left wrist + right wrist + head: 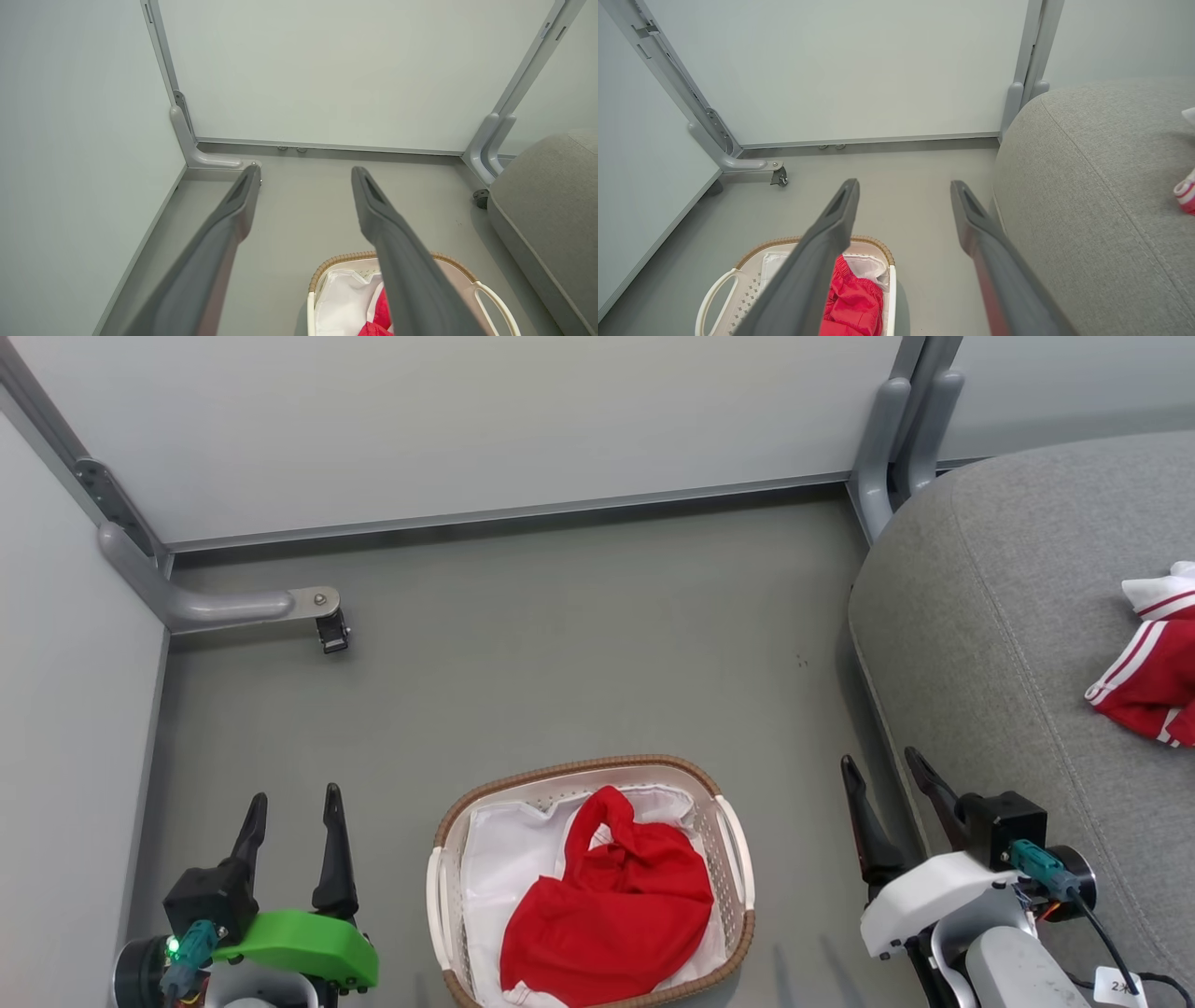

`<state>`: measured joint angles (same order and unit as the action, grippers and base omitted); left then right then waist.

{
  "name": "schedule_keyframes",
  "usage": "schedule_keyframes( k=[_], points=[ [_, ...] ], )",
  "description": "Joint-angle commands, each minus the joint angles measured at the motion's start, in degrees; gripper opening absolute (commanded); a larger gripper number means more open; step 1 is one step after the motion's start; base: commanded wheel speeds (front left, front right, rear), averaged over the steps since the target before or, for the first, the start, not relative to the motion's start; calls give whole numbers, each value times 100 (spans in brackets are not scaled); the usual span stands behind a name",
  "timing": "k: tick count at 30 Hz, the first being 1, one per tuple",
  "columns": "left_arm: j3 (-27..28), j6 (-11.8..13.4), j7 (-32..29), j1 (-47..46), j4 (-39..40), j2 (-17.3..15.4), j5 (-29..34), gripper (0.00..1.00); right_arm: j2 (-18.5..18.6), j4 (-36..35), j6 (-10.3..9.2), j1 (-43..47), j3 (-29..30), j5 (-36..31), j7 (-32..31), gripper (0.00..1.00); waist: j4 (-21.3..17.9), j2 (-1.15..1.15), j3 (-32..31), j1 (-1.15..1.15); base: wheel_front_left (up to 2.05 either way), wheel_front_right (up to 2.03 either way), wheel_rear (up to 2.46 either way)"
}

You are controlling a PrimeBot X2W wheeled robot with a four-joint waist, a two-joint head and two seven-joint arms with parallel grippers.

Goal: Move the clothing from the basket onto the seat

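Left gripper (295,795) and right gripper (879,758) flank the basket (579,767). Both have fingers spread wide and hold nothing, evidently poised for a pick. A heaped red garment (611,896) lies on white clothing (495,859) inside. Farther right, a striped red garment (1153,672) rests on the seat (1008,616), judged already delivered.

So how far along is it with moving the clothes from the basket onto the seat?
Roughly halfway. Done: one striped garment lies on the seat. In hand: nothing; the left end effector and right end effector are open and empty, either side of the basket. Left: the bunched red garment and the white clothing under it in the basket.
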<state>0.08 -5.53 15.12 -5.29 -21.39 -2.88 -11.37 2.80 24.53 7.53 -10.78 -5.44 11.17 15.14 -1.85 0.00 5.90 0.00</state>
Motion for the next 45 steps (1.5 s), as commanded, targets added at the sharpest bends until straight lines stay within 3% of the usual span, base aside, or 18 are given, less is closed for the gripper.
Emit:
schedule_keyframes(
  k=[1,12,31,45],
  points=[
    [12,18,5,85,20,-7,-23,100,24,-11,-8,106,-8,28,1,100,3,0,12,0,0,0,0],
    [-217,-82,5,-174,-28,-6,-48,100,25,-134,-8,-133,-11,71,1,100,-26,0,386,0,0,0,0],
    [-1628,-202,4,-1506,-655,-14,-27,100,23,-745,-8,-1231,-256,281,1,100,-604,0,2240,0,0,0,0],
    [-2536,-199,5,-2551,-1632,-384,-363,100,20,-1357,-8,-1762,-622,584,1,100,-1112,0,3188,0,0,0,0]
  ],
)
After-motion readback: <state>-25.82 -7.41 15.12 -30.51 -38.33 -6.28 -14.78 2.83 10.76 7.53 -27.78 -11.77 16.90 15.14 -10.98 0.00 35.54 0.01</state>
